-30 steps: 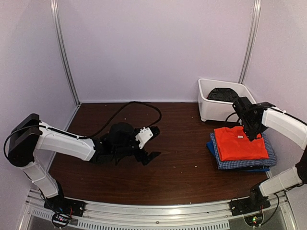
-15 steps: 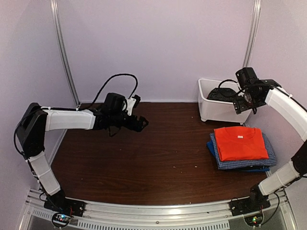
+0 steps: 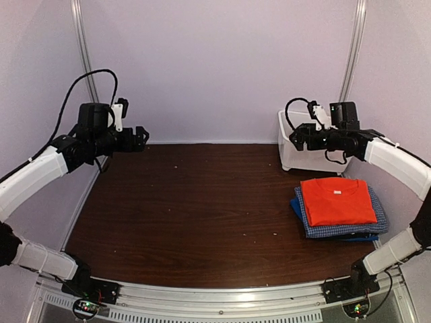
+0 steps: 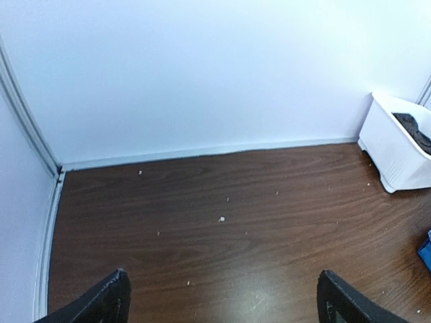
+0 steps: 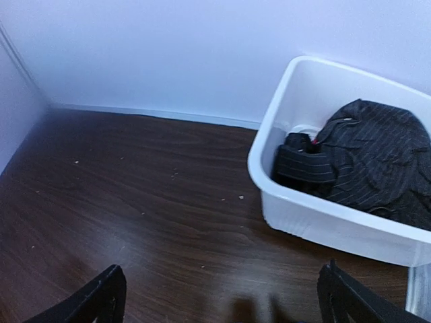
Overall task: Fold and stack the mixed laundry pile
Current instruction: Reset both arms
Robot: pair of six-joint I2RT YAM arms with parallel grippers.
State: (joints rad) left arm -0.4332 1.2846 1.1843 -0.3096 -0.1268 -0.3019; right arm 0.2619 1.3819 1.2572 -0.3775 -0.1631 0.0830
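Desk is a dark brown wood-grain top, kinda glossy, with pale walls on three sides. Only two things are actually sitting on it, both over on the right. The white plastic tub is at the back right corner, close to the back wall. Just in front of it, not touching, is the stack of folded clothes. The blue piece at the bottom is the one that looks to be on the wood, then a checked shirt, then the orange T-shirt on top. There are also tiny pale specks scattered around the middle and back.
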